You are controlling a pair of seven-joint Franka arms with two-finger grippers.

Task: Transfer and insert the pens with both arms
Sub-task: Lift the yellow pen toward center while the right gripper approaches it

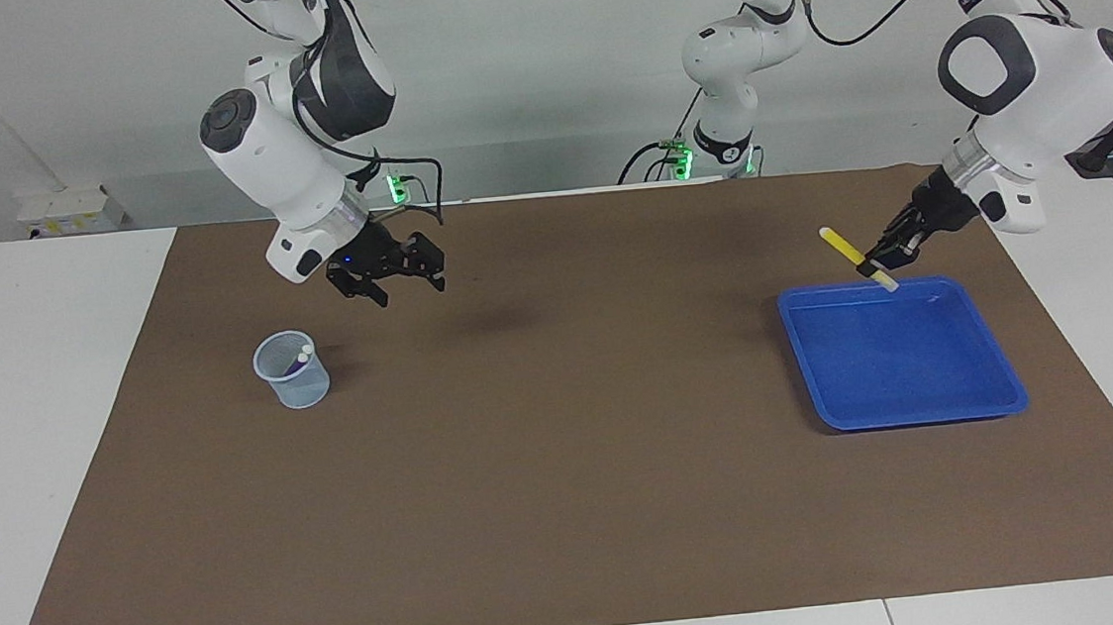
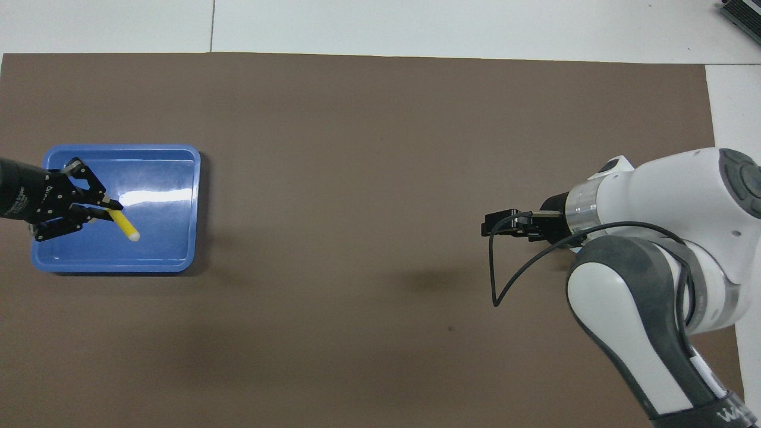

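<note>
One yellow pen point(image 1: 850, 252) in the left fingers' point(image 1: 878, 262) pinch — right fingers point(image 1: 407, 277) spread, empty.

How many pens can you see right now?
3: a yellow pen in the left gripper above the tray, two whitish tips in the cup. Their colours are hidden.

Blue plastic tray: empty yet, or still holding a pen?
Empty. The blue plastic tray shows only bare floor in both views; the yellow marker pen is clamped in the left end effector, raised above the tray's rim.

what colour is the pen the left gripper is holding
Yellow with a whitish end; the pen in the left gripper shows best in the facing view.
</note>
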